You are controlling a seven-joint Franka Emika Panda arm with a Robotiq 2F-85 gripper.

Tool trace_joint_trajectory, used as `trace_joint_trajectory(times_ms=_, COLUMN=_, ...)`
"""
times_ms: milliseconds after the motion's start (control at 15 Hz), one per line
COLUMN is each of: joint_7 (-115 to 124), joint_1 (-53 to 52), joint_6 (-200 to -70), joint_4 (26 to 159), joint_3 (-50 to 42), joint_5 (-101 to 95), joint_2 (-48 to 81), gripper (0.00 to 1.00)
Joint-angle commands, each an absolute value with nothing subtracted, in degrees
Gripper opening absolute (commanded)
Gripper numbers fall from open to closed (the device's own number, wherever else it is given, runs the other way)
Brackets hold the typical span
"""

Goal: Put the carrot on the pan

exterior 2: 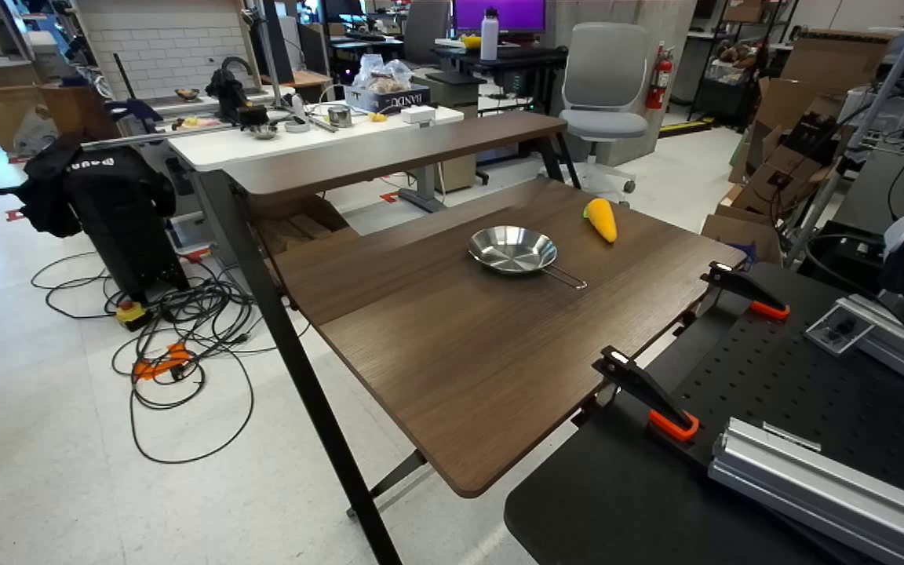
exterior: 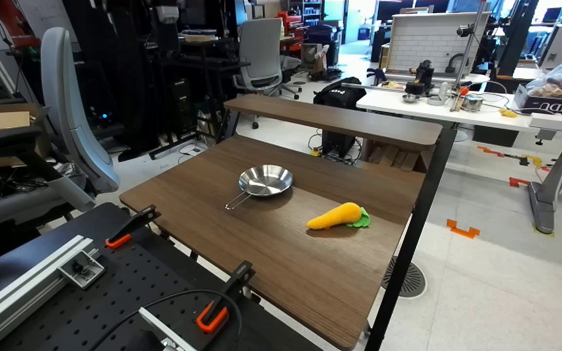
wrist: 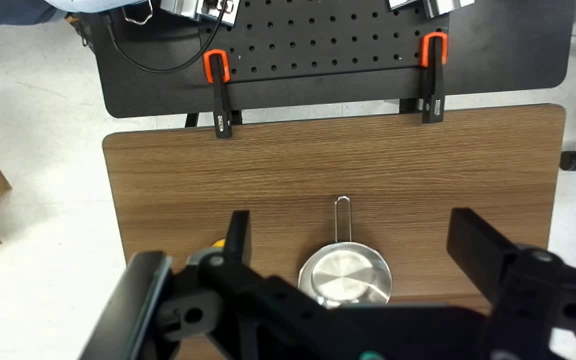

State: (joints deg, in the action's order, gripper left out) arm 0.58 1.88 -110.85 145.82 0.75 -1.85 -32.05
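Observation:
The carrot, yellow-orange with green leaves, lies on the brown table in both exterior views point(exterior: 335, 217) point(exterior 2: 601, 220). In the wrist view only a small yellow piece of the carrot point(wrist: 219, 243) shows beside the left finger; the rest is hidden behind the gripper. The shiny silver pan stands upright on the table, apart from the carrot, in both exterior views point(exterior: 266, 180) point(exterior 2: 512, 249). The pan also shows in the wrist view point(wrist: 345, 275), its lower edge hidden by the gripper body. My gripper point(wrist: 352, 235) is wide open and empty, high above the table. It is outside the second exterior view.
The brown table point(exterior: 281, 243) has a raised shelf point(exterior: 334, 122) along its far side, held by black legs point(exterior: 410, 239). Two black-and-orange clamps point(wrist: 220, 95) point(wrist: 434, 80) stick up at the edge next to the black perforated mounting table point(wrist: 318, 50).

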Motion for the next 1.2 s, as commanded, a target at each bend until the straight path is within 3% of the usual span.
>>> trace_joint_trajectory(times_ms=0, joint_7=1.87, joint_1=3.17, joint_6=-115.37, joint_4=146.2, joint_3=-0.49, joint_5=-2.9, joint_2=-28.02, gripper=1.0)
trace_joint_trajectory(times_ms=1133, joint_7=11.85, joint_1=9.0, joint_6=-136.99, joint_4=139.52, joint_3=-5.83, joint_5=-3.11, joint_2=-0.33, gripper=1.0)
